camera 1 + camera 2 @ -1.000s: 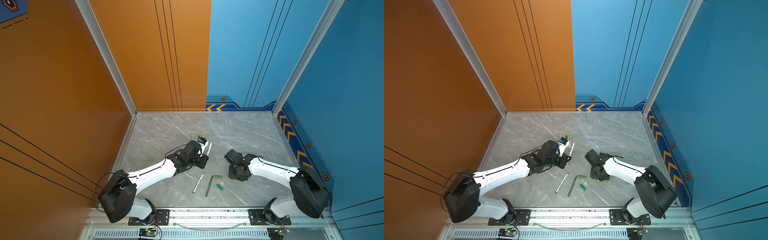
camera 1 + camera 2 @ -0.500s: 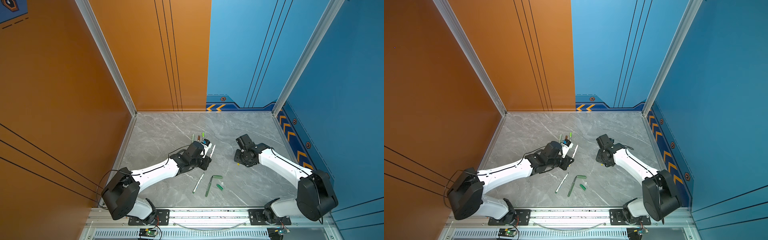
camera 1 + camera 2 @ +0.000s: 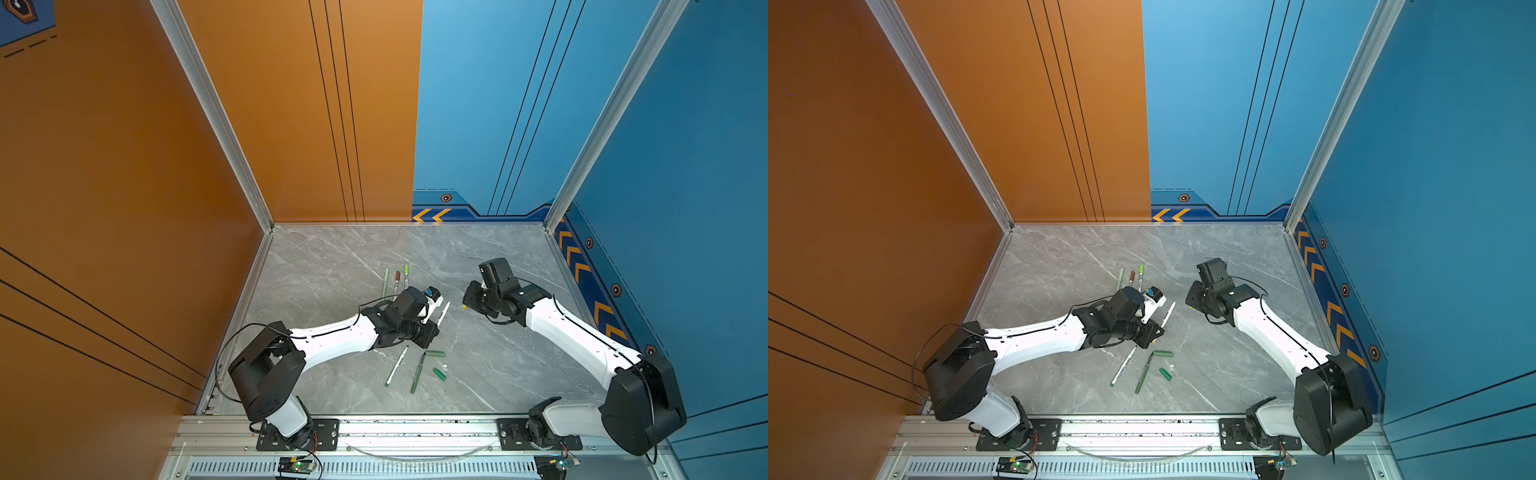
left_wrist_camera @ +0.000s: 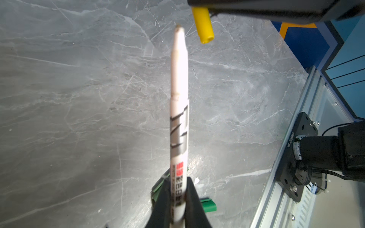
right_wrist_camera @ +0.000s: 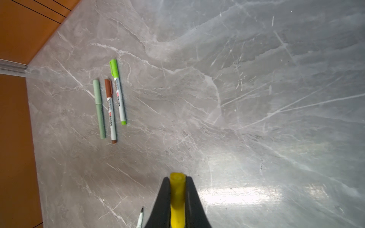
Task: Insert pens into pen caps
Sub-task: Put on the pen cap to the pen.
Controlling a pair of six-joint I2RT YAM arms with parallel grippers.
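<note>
Line up the tip with the cap's mouth before you push: left gripper (image 4: 178, 180) pinches the white pen (image 4: 178, 83), right gripper (image 5: 177, 178) the yellow cap (image 5: 177, 199).

The left arm (image 3: 332, 336) is stretched low from the near left toward the middle. The left hand (image 4: 178, 189) is closed on a white pen (image 4: 178, 98), which is gripped near its rear end with the tip pointed away from the wrist. The right arm (image 3: 573, 336) is extended from the near right toward the middle. The right hand (image 5: 177, 183) is clamped on a yellow cap (image 5: 177, 197). The two hands are pointed toward each other and are held near each other but apart.
</note>
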